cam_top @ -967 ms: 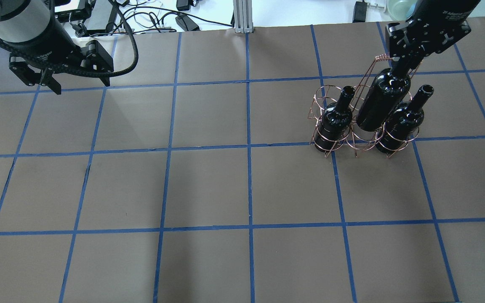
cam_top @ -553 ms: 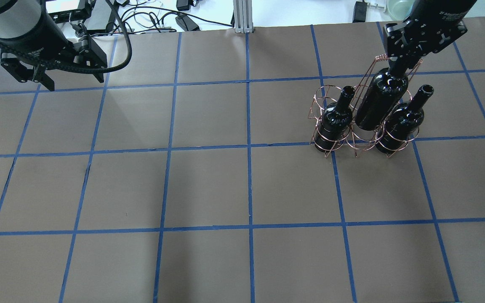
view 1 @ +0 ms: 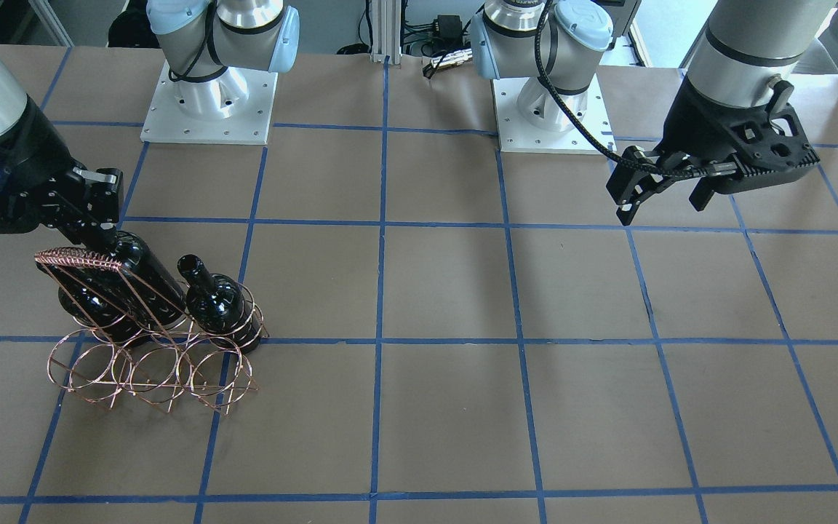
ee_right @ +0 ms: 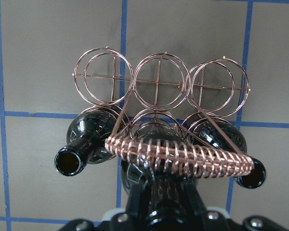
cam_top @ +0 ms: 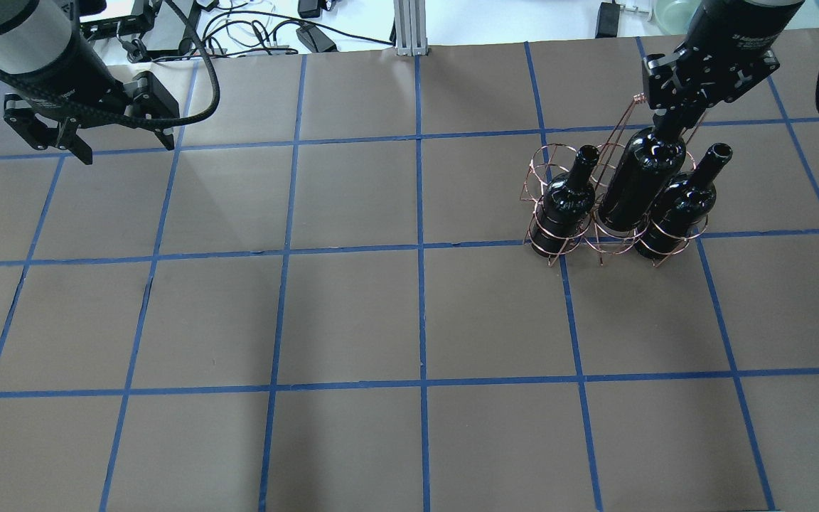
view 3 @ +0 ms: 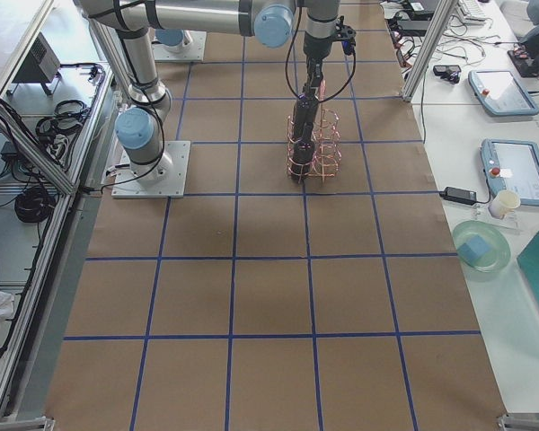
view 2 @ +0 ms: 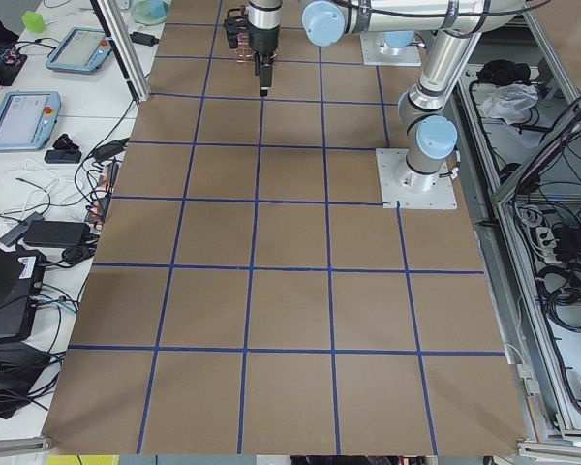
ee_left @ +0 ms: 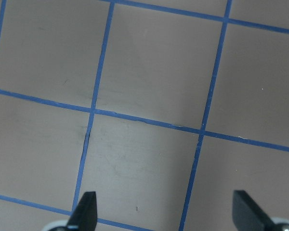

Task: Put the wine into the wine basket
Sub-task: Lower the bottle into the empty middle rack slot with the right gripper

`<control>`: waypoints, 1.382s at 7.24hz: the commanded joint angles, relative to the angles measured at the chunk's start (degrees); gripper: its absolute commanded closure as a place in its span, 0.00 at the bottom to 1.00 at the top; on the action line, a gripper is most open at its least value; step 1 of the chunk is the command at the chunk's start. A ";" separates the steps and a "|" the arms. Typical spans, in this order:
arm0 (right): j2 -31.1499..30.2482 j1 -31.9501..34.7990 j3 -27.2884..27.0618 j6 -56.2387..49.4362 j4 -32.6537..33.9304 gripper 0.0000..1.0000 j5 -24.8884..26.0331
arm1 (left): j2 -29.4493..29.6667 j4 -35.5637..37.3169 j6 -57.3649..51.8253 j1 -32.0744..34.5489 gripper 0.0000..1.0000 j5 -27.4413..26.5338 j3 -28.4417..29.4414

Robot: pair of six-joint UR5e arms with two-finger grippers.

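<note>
Wine (cam_top: 638,186) upper right of overhead frame, base inside middle lower-row cell of wine basket (ee_right: 158,83), between two bottles (cam_top: 567,203). Right claw (cam_top: 671,119) clamps neck. Lower it plumb, dodge handle (ee_right: 178,156), release once seated. Left claw (cam_top: 127,148) wide, idle.

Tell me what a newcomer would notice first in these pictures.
A copper basket on the robot's right, its row nearer the robot full of black glass. The right claw grips the neck of the middle bottle, between two more bottles. Far to the left, the left claw hangs open over the table.
</note>
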State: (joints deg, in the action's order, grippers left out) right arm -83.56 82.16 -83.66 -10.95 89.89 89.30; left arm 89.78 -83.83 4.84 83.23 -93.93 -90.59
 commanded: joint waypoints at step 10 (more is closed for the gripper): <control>4.10 0.02 -8.27 1.01 7.66 1.00 0.44 | -1.35 -6.35 -0.09 4.57 0.00 4.77 -1.35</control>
State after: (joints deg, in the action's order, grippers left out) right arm -79.88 82.15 -91.45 -10.05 97.51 89.67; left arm 88.56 -90.11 4.82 87.17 -92.24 -91.72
